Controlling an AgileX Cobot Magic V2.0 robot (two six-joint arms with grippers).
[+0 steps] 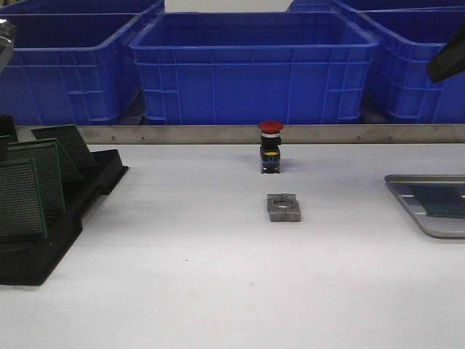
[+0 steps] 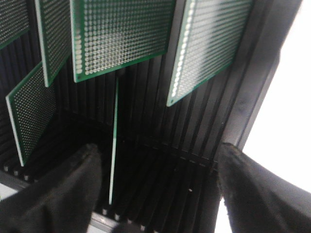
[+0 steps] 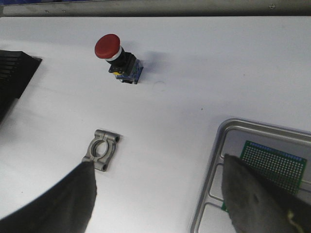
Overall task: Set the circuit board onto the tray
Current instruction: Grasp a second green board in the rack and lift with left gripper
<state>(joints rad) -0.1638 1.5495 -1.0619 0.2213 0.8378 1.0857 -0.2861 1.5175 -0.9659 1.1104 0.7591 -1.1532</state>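
Behind right pincer (image 3: pixel 158 194), half-hidden circuit board (image 3: pixel 277 165).

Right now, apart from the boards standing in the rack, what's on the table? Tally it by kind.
Black slotted rack: 1
Silver-grey tray: 1
Green circuit board lying in the tray: 1
Red-capped push button: 1
Grey metal clamp block: 1
Total: 5

Circuit board (image 1: pixel 445 200) on tray (image 1: pixel 407 190)
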